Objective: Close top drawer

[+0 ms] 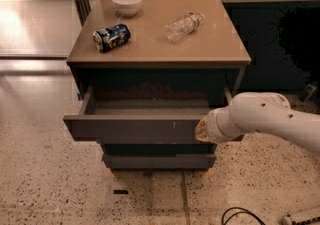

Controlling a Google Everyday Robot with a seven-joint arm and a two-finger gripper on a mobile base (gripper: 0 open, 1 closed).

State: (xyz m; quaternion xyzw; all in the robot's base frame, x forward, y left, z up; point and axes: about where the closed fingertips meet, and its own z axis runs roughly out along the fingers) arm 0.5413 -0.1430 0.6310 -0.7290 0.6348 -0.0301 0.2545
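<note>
The top drawer point(135, 130) of the brown cabinet stands pulled out, its dark grey-brown front panel facing me with a small pale mark right of centre and its flat grey inside showing. My white arm reaches in from the right. The gripper point(201, 130) is at the arm's tip, against the right end of the drawer's front panel.
On the cabinet top point(220, 44) lie a white bowl point(127, 3), a crushed blue can point(111, 37) and a clear plastic bottle point(183, 26) on its side. Two shorter drawer fronts point(159, 161) sit below. A dark wall is at right, speckled floor all around, a cable point(240, 215) at bottom right.
</note>
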